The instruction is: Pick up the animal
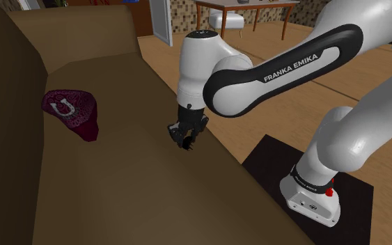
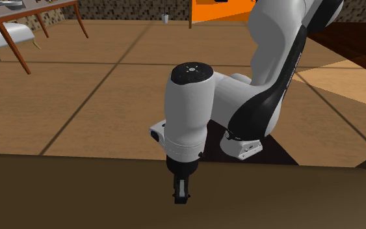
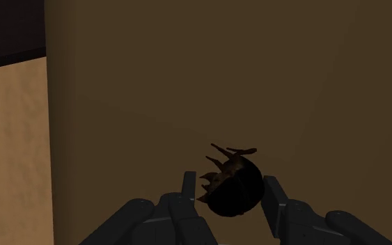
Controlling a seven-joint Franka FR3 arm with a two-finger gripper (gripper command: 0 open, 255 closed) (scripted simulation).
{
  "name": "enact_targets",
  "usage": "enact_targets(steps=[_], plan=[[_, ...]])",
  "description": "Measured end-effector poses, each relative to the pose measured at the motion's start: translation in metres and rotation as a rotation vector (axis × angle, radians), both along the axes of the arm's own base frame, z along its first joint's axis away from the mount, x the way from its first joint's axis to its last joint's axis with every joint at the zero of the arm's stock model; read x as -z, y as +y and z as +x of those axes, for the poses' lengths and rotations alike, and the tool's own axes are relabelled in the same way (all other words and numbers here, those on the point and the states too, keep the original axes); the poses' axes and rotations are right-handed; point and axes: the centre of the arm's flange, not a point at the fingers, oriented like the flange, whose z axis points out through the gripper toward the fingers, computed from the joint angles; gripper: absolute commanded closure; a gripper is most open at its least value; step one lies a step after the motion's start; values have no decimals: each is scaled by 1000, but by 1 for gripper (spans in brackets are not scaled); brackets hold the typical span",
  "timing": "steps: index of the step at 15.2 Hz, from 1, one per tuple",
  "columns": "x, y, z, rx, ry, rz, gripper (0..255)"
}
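Right at the gripper (image 3: pixel 229 182) you have the animal (image 3: pixel 234 191): a small, dark, rounded body with thin spiky legs sticking out on one side. The two fingers (image 3: pixel 274 198) stand on either side of that body and look closed against its flanks, so you are grasping it, not merely straddling it.

From the shoulder view, the animal (image 1: pixel 189 145) hangs at the tips of the gripper (image 1: pixel 187 138), just over the front edge of the brown sofa seat (image 1: pixel 118 181). You cannot tell from here whether it is clear of the cushion or brushing it.

Expect it to be light and stiff, with a smooth, domed shell that could squirt out sideways if the grip is off-centre. The legs look thin and easy to snag or bend. Keep your hold across the widest part of the round body, never on the legs.

Further along the seat, well apart from the gripper, lies a maroon cap (image 1: pixel 70 111) with a white mark. Beyond the sofa runs the wooden floor (image 1: pixel 271 104), and far back stands a table (image 1: pixel 246 5).
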Motion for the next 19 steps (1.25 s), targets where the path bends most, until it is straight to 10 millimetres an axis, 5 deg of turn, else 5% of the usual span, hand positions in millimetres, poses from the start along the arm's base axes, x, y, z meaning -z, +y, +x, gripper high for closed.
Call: enact_targets(steps=[4, 19], plan=[[-2, -1, 1, 0, 1, 0, 255], [-76, -1, 0, 0, 1, -1, 255]])
